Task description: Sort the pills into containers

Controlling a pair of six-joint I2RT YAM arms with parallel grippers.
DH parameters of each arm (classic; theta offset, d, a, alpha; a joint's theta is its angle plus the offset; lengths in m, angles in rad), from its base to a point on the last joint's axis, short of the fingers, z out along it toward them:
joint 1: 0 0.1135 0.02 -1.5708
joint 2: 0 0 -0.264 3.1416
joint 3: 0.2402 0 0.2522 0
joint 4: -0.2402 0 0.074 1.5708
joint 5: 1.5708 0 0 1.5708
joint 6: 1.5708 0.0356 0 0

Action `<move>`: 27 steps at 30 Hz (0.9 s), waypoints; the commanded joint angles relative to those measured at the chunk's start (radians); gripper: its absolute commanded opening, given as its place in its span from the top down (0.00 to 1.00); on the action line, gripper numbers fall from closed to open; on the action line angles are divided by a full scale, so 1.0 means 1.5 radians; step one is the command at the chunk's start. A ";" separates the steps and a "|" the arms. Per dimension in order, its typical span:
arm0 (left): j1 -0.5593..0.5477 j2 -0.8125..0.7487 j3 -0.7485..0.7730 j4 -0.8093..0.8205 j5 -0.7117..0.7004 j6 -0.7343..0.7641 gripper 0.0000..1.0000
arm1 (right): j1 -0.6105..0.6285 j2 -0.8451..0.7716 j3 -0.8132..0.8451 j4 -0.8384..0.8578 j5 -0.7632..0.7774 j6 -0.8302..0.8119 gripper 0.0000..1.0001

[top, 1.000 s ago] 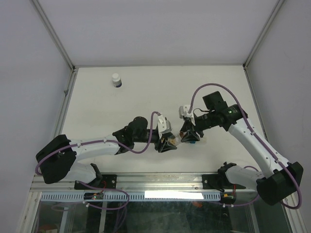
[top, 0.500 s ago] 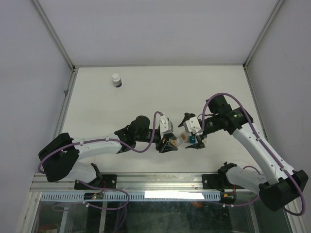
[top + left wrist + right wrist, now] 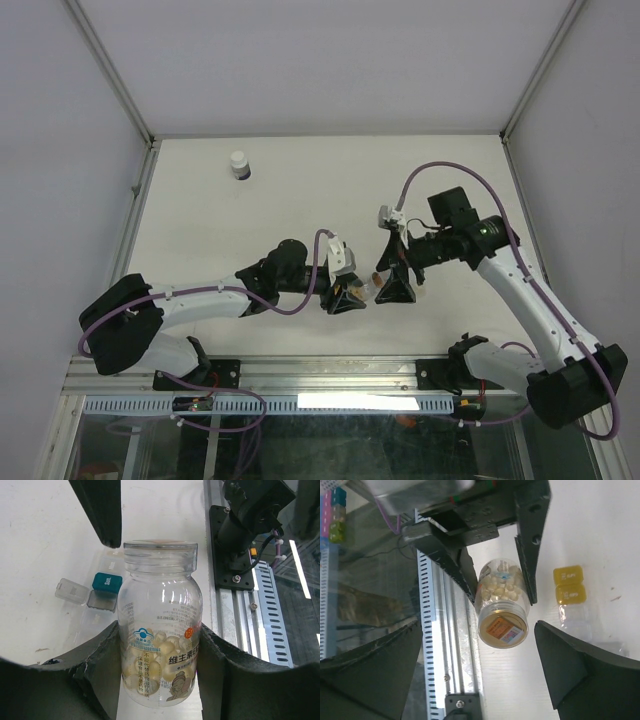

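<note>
Left pincer (image 3: pixel 347 298): pinching clear pill bottle (image 3: pixel 161 597), pale pills (image 3: pixel 159 642) inside.
Right pincer (image 3: pixel 395 290): spread wide, near bottle's cap.
Bench (image 3: pixel 300 180): yellow container (image 3: pixel 569 585), teal container (image 3: pixel 106 582) nearby.

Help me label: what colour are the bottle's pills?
Cream-white pills in the bottle; left wrist view.

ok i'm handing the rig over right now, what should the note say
Grippers: left gripper shut on the bottle; right gripper open, its fingers either side of the cap, not gripping.
Things: pills all in the bottle; yellow box and teal box lie on the table close by.
Done: bottle in hand. Cap looks still on; no pills seen in the boxes.
Left: get the cap off, then sort pills into the boxes.
</note>
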 commanded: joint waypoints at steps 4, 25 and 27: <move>0.004 -0.009 0.006 0.058 -0.012 -0.013 1.00 | 0.001 0.022 0.003 0.048 0.054 0.163 0.11; 0.004 -0.007 0.011 0.050 -0.014 -0.012 1.00 | 0.034 0.037 0.004 0.048 0.062 0.132 0.83; 0.004 -0.008 0.010 0.047 -0.006 -0.009 1.00 | 0.038 0.041 0.020 0.025 0.044 0.074 0.97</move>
